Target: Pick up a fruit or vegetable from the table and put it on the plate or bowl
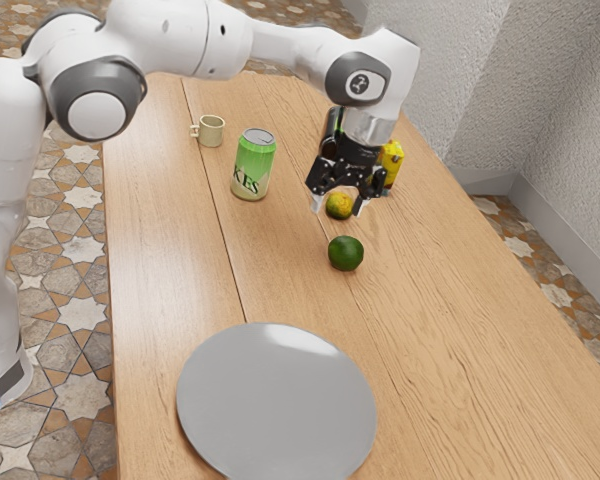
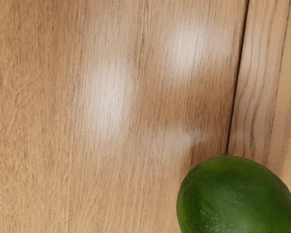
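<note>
Wooden worktop [image 1: 460, 320]; a yellow fruit [image 1: 339, 203] lies behind the open, empty gripper. A low swing toward the plate [image 1: 275, 400] at seven o'clock could knock the lime [image 1: 346, 252] at six o'clock.

Green drinks can [image 1: 253, 165], upright on the wooden surface [image 1: 460, 330]. Dark capital letters "KES" stand low on its side in the exterior view. The letters run off round the can's curve toward the exterior view's left, so the start of the word is hidden.

Dark grey round cap [image 1: 358, 84] on the white arm's joint above the pincer [image 1: 341, 208]. It bears one white curled mark, a sign and not a legible letter or digit.

Yellow bottle [image 1: 391, 163] just behind the pincer. A small darker patch on its front may be a label; too small to read.
</note>
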### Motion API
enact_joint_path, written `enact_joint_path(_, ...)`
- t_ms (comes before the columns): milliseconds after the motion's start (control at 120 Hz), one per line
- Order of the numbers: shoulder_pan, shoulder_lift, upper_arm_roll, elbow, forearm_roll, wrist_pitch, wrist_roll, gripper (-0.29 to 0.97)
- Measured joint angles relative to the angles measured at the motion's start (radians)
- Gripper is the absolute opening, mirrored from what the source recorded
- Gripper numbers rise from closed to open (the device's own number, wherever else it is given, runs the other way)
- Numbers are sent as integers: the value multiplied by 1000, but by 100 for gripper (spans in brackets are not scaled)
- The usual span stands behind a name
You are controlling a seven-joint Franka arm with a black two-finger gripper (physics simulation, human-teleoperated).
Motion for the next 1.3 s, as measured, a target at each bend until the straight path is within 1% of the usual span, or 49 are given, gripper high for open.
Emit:
enact_joint_path(308,-5,57,-17,-5,-10,92,215,68)
enact_joint_path(550,1,33,-10,-52,-28,134,330,68)
enact_joint_path(775,-2,40,-14,-53,-33,161,402,68)
enact_joint_path(925,-20,27,-16,-75,-52,180,436,68)
enact_joint_path(1083,-5,-13,14,-126,-68,190,465,68)
enact_joint_path(1300,-2,-3,18,-128,-73,206,501,68)
